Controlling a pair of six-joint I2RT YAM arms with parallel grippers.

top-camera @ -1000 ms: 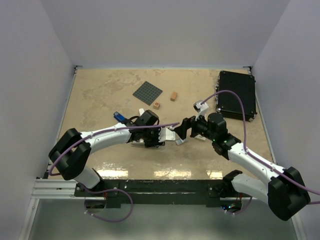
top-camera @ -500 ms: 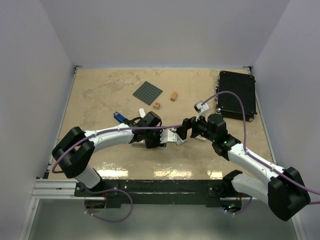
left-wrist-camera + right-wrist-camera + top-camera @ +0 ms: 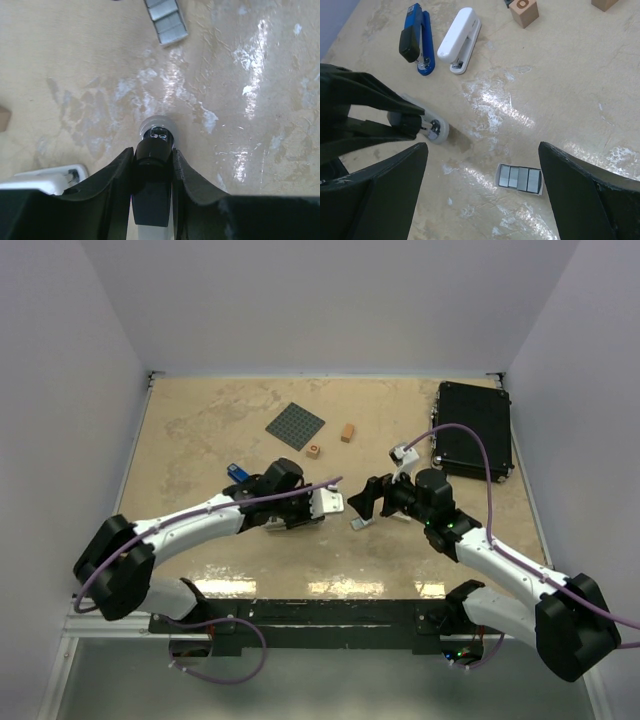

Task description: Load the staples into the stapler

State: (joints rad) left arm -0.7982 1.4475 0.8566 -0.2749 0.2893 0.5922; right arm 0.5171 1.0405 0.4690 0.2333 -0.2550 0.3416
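Nearest the arm bases, the small flat tray of grey staple strips (image 3: 519,178) lies free on the glossy beige stone-look table (image 3: 200,430). Nothing touches it.

The right gripper (image 3: 481,150) hovers just above it with its black fingers spread wide. In the right wrist view the tray sits between them, nearer the right-hand finger.

Just beside it, the left gripper (image 3: 152,159) is clamped on a black stapler with a pale grey rounded nose (image 3: 157,131), held low with the nose aimed toward the staples. Whether its magazine is open I cannot tell.

Farther out lie a blue and black plastic stapler (image 3: 417,37) and a white plastic stapler (image 3: 460,40), side by side and untouched. Beyond them are two small orange blocks (image 3: 314,450), a dark grey square studded plate (image 3: 296,426) and, far right, a black rectangular case (image 3: 474,430).

By my reading the step in hand is picking up the staples, since the stapler is secured and the staples are not yet taken. The next move calls for the right gripper to centre over the tray, descend and close on its thin edges. That grip looks tricky because the tray lies so flat on the table.
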